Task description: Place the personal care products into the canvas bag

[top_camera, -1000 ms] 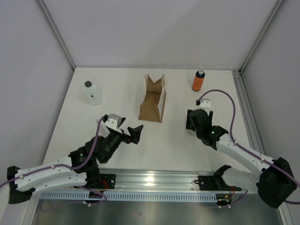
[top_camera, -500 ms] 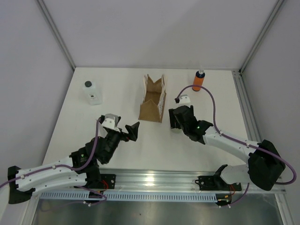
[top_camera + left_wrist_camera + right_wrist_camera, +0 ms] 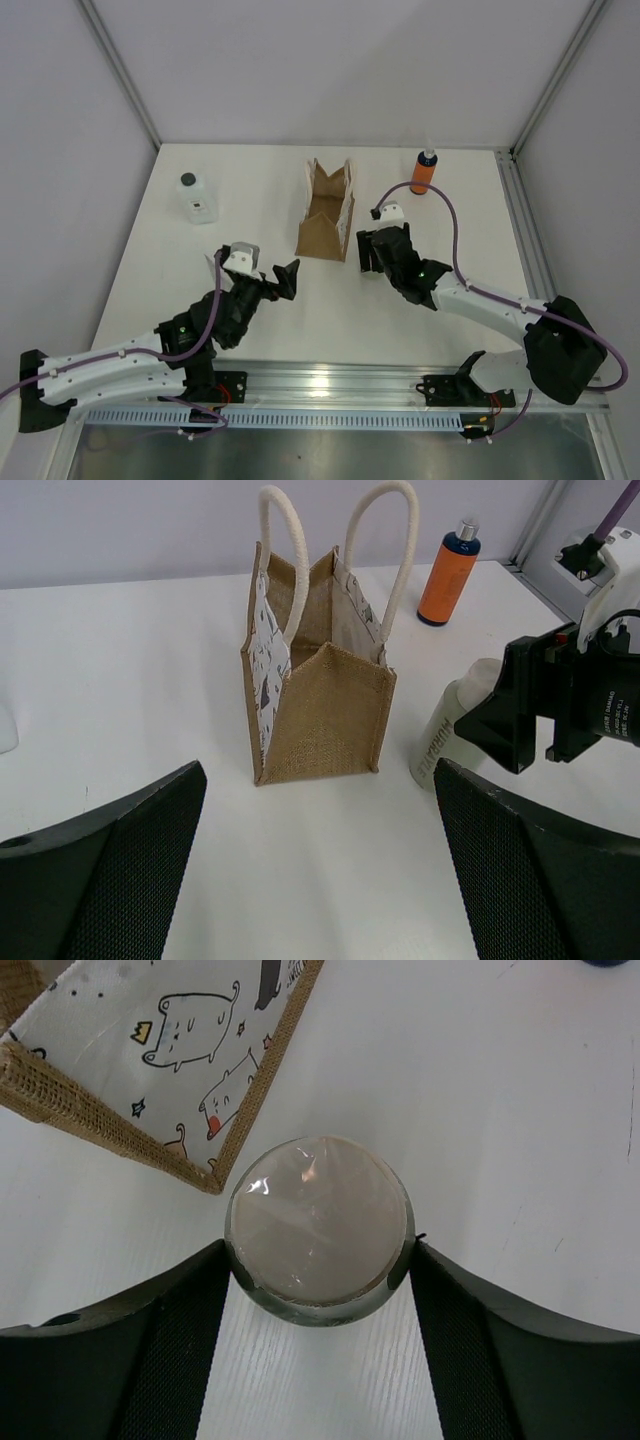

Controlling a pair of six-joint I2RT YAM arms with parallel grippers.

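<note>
The canvas bag (image 3: 325, 212) stands upright and open in the middle of the table; it also shows in the left wrist view (image 3: 320, 705). My right gripper (image 3: 377, 250) is shut on the cream-white bottle (image 3: 318, 1222) and holds it tilted, low, just right of the bag (image 3: 150, 1040); the bottle also shows in the left wrist view (image 3: 445, 738). My left gripper (image 3: 281, 279) is open and empty, in front of the bag. The orange bottle (image 3: 424, 172) stands at the back right. The clear bottle (image 3: 197, 197) stands at the back left.
Grey walls enclose the table on three sides. A metal rail (image 3: 330, 385) runs along the near edge by the arm bases. A purple cable (image 3: 452, 225) loops over the right arm near the orange bottle.
My right gripper has carried the cream-white bottle left, from the right side of the table to just beside the bag. My left gripper has shifted slightly.
</note>
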